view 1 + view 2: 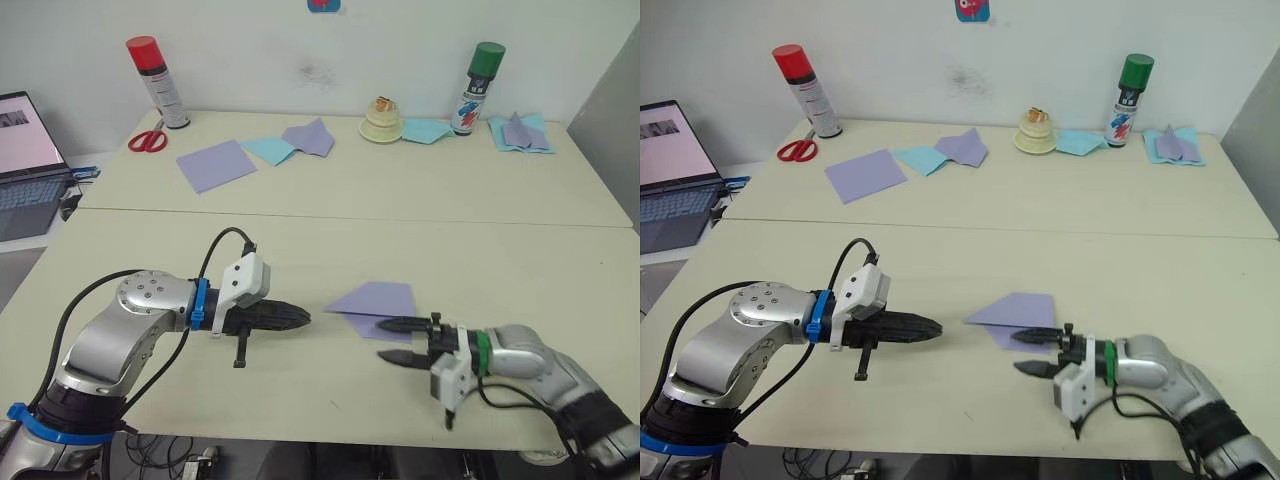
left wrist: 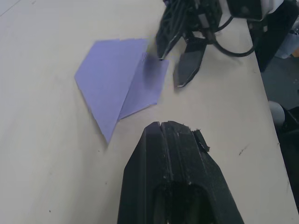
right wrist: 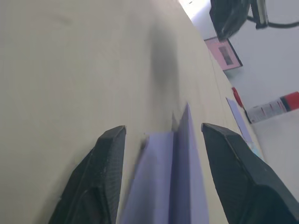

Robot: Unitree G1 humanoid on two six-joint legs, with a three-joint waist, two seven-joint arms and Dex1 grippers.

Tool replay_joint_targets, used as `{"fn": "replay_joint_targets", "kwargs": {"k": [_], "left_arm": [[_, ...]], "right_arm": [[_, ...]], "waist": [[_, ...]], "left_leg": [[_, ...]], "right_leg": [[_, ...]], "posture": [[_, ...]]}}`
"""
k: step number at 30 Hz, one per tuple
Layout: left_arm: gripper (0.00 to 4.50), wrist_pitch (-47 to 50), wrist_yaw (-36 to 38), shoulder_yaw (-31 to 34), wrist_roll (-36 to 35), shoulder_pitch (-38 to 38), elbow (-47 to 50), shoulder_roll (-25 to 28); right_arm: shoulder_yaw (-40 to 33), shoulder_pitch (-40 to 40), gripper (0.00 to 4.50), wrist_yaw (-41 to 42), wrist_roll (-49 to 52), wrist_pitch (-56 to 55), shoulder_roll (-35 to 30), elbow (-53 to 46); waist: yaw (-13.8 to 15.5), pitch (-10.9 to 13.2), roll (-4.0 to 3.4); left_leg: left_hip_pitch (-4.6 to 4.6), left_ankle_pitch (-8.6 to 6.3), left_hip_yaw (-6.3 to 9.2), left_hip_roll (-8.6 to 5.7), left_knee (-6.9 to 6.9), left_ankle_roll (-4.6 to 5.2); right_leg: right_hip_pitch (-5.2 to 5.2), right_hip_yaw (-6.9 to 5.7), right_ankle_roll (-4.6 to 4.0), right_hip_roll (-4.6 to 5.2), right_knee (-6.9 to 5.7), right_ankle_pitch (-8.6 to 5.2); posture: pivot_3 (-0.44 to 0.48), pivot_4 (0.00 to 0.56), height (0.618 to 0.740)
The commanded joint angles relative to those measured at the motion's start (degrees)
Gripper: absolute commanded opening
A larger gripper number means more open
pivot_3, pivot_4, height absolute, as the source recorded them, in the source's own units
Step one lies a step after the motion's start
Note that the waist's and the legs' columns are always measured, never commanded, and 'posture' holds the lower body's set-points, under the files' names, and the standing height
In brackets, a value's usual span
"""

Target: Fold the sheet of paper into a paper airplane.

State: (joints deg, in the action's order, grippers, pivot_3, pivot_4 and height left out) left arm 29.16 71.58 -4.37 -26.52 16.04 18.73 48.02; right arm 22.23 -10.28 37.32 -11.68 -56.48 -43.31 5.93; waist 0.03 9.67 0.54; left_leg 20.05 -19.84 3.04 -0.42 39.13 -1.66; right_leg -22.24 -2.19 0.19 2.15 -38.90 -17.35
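Note:
The sheet of paper (image 1: pixel 375 303) lies flat near the table's front edge, folded into a lavender shape whose point faces my left gripper. My left gripper (image 1: pixel 305 318) is shut and empty. It rests low over the table a short way from that point. My right gripper (image 1: pixel 382 339) is open at the paper's near right corner, one finger over the paper's edge and the other just off it. In the right wrist view the paper (image 3: pixel 173 186) runs between the two spread fingers (image 3: pixel 110 154). The left wrist view has the paper (image 2: pixel 117 84) ahead of my shut left gripper (image 2: pixel 161 125).
Along the far side of the table are a red-capped spray can (image 1: pixel 155 80), scissors (image 1: pixel 148 140), a flat lavender sheet (image 1: pixel 215 165), light-blue paper (image 1: pixel 268 150) with a folded lavender piece (image 1: pixel 310 137), a green-capped can (image 1: pixel 480 88) and more folded paper (image 1: pixel 520 133). A laptop (image 1: pixel 25 160) sits left.

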Motion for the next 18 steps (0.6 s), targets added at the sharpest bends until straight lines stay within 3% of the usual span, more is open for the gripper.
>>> {"fn": "replay_joint_targets", "kwargs": {"k": [1, 4, 6, 10, 18], "left_arm": [[0.00, -1.43, -0.09, 0.79, -0.10, -0.02, 1.25, 0.53], [0.00, -2.28, -1.05, 0.80, 0.62, 0.46, 0.00, 0.00], [0.00, -2.53, -1.45, 0.65, 0.66, 0.88, -0.42, -0.33], [0.00, -3.00, -1.88, -0.29, 1.14, 1.81, -0.90, -1.19], [0.00, -6.19, -3.26, -2.48, 4.07, 2.96, -4.61, -3.71]], "right_arm": [[-0.77, 2.59, 2.75, 1.85, 10.53, 5.13, -2.77, -10.05], [-3.33, 1.99, 2.13, 1.31, 14.56, 15.94, -1.24, -13.67], [-4.70, 0.14, 1.42, 0.84, 17.62, 25.04, 0.83, -14.39], [-5.04, -3.96, 0.03, 3.01, 16.04, 31.78, 3.46, -9.96], [-3.19, -6.09, 0.03, 8.50, 10.91, 37.04, 4.76, -3.31]], "waist": [[-0.04, 0.01, 0.01], [-0.33, 0.01, 0.02], [-0.31, 0.01, 0.02], [-0.15, 0.01, 0.02], [-0.04, 0.02, 0.03]], "left_leg": [[0.00, 0.00, -0.01, 0.00, 0.02, 0.00], [-0.11, 0.00, 0.00, 0.02, 0.06, 0.02], [-0.15, 0.01, 0.02, 0.05, 0.05, 0.03], [-0.10, 0.01, 0.05, 0.06, 0.05, 0.03], [0.00, 0.01, 0.02, 0.02, 0.05, 0.03]], "right_leg": [[0.00, 0.01, 0.00, 0.00, -0.03, 0.00], [0.06, 0.01, -0.06, -0.03, -0.13, 0.04], [0.07, 0.00, -0.09, -0.08, -0.16, 0.06], [0.04, -0.02, -0.10, -0.11, -0.10, 0.06], [0.00, -0.02, -0.09, -0.06, -0.01, 0.05]], "posture": [[0.000, 0.150, 0.717], [0.000, 0.150, 0.717], [0.000, 0.150, 0.717], [0.000, 0.150, 0.717], [0.000, 0.150, 0.717]]}}
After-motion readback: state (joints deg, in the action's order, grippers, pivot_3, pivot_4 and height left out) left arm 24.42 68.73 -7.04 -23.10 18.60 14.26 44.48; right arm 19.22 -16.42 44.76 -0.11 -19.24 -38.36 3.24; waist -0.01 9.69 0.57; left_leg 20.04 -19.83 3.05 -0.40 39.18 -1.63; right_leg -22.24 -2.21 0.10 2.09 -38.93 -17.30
